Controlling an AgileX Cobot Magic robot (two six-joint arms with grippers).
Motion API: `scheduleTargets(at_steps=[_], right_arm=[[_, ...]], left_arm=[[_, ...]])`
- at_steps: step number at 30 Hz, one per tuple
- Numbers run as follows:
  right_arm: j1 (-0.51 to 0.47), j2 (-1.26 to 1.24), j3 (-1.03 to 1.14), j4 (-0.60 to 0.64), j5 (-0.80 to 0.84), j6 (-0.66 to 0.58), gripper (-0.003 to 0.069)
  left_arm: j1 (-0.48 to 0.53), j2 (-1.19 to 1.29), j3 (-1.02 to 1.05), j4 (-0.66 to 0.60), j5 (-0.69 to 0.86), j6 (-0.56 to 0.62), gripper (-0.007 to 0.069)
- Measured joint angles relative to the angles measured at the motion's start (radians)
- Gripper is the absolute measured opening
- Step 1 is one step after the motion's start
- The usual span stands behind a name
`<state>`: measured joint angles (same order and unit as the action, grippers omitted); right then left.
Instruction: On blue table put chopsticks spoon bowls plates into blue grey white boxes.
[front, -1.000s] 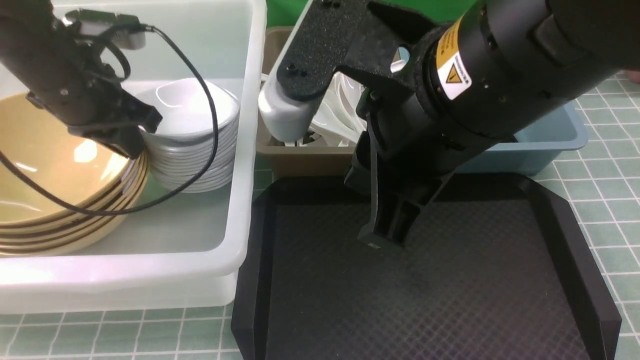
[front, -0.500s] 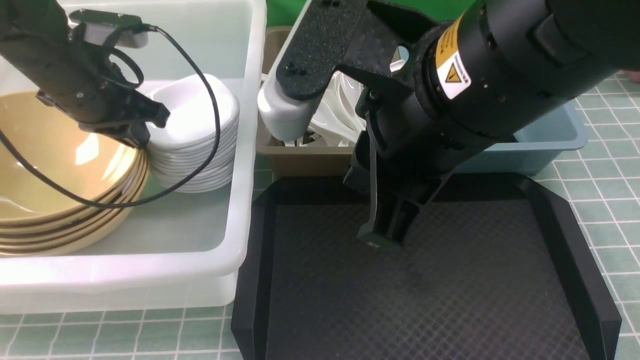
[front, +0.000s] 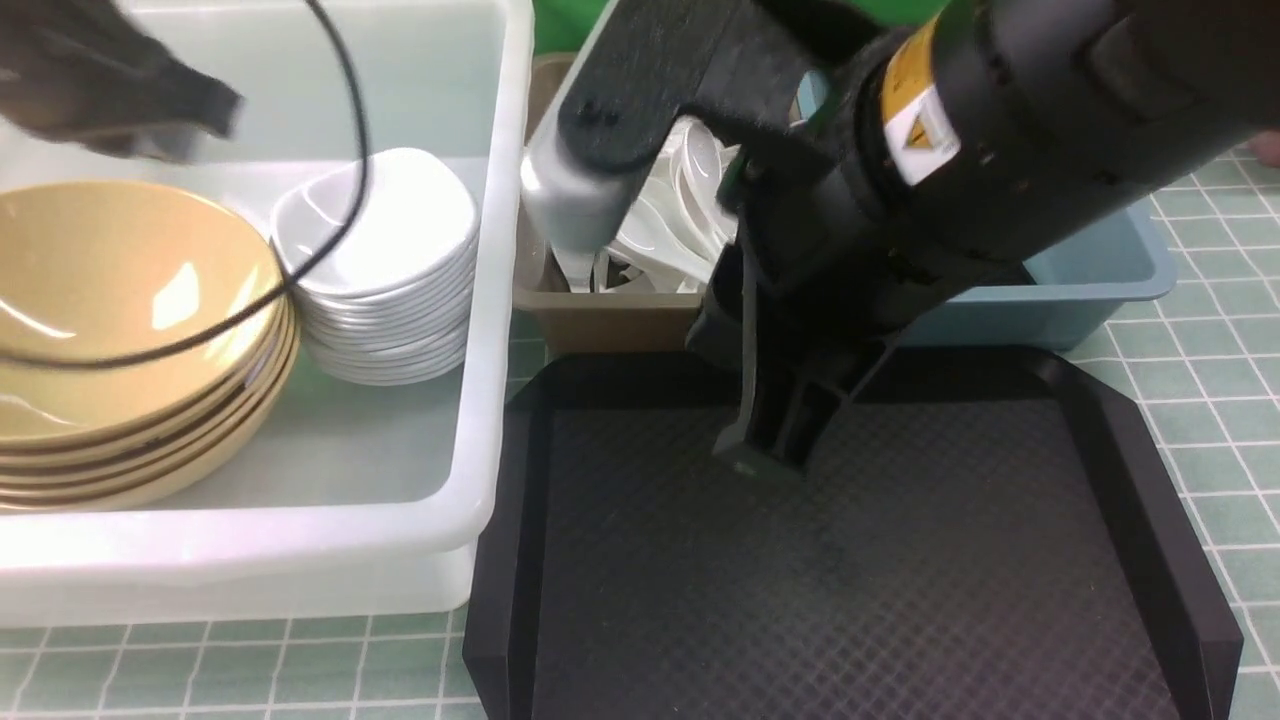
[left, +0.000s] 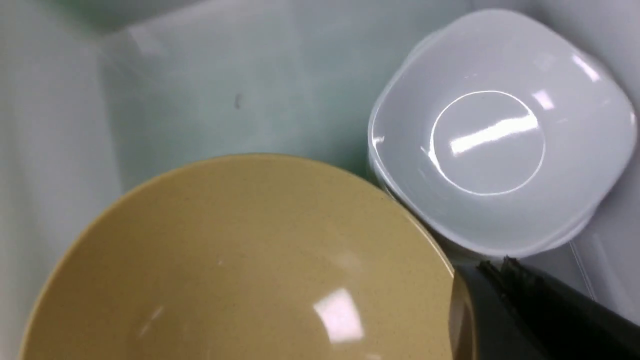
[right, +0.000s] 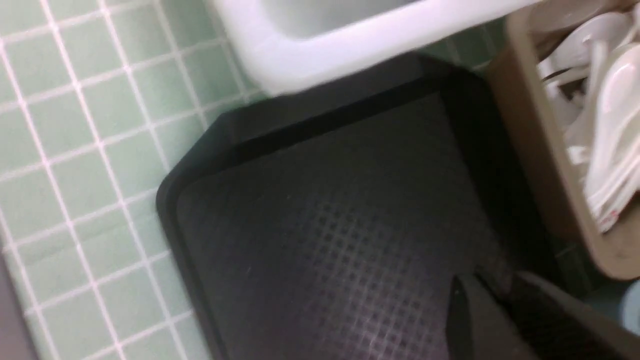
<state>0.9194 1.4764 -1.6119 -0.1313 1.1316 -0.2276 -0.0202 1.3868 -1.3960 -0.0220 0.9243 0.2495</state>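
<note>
1. Right pincer (front: 765, 450) hangs above the black tray (front: 1150, 500), near the tray's far edge, tips pointing down; jaws look nearly together with nothing between them, though whether they're fully closed can't be told.
2. Left pincer (front: 215, 105) is blurred over the white tub (front: 500, 300) near its far left corner; closed, empty.
3. Tan bowls (front: 130, 330) stacked against the tub's left edge.
4. White plates (front: 385, 260) stacked just beside the bowls, against the tub's right wall. Left wrist view shows both stack tops: bowls (left: 240, 265), plates (left: 500, 135).
5. Grey box (front: 600, 320) sits at the tray's far edge, holding a pile of white spoons (front: 660, 230); the right wrist view shows red on one handle tip (right: 607, 217).
6. Blue box (front: 1100, 280) sits right of the grey one, mostly hidden by the right arm; contents not visible.
7. Tray interior bare, resting on the teal tiled surface (front: 1200, 340).
8. Chopsticks not visible.
</note>
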Motion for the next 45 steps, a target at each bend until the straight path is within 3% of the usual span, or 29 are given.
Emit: scheduleTargets(at_steps=[10,16,25,45], right_arm=[[0.0,-0.306,0.31,-0.004,-0.296,0.048,0.0131],[0.0,-0.566,0.602,0.011,-0.6,0.057,0.0131],[0.0,-0.908,0.943,0.036,-0.964,0.11,0.0131],[0.0,-0.97,1.001,0.036,-1.033,0.119,0.0148]], left_arm=[[0.0,-0.594,0.524,0.002,-0.279,-0.06,0.0001],[0.0,-0.936,0.797,-0.004,-0.404,-0.068,0.0001],[0.0,-1.256,0.984,-0.005,-0.445,-0.128,0.0001],[0.0,-1.294,0.986,-0.005,-0.451,-0.132,0.0001]])
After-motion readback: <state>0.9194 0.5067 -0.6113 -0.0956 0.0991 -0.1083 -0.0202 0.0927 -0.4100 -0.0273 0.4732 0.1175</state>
